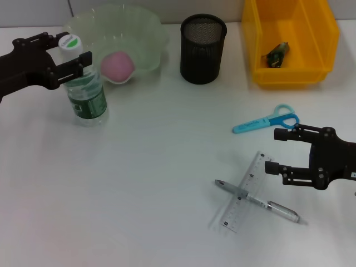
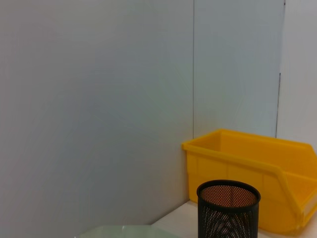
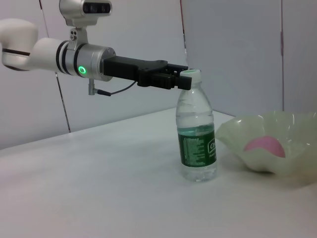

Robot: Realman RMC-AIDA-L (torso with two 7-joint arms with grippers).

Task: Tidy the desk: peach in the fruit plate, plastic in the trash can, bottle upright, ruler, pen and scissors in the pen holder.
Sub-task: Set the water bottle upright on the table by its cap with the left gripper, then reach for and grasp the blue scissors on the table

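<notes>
The clear water bottle point(image 1: 86, 93) with a green label stands upright at the left, in front of the fruit plate point(image 1: 147, 30). My left gripper point(image 1: 65, 54) is opening around its neck just under the white cap; the right wrist view shows the same gripper at the bottle point(image 3: 197, 144). The pink peach point(image 1: 117, 65) lies in the pale green plate. A crumpled plastic scrap point(image 1: 276, 54) lies in the yellow bin point(image 1: 328, 33). The blue scissors point(image 1: 267, 119), the clear ruler point(image 1: 245, 192) and the pen point(image 1: 258, 200) across it lie flat at the right. My right gripper point(image 1: 275, 151) is open beside the ruler.
The black mesh pen holder point(image 1: 203, 49) stands at the back between the plate and the yellow bin. A wall runs behind the desk. In the left wrist view the pen holder point(image 2: 229, 210) stands before the bin point(image 2: 247, 158).
</notes>
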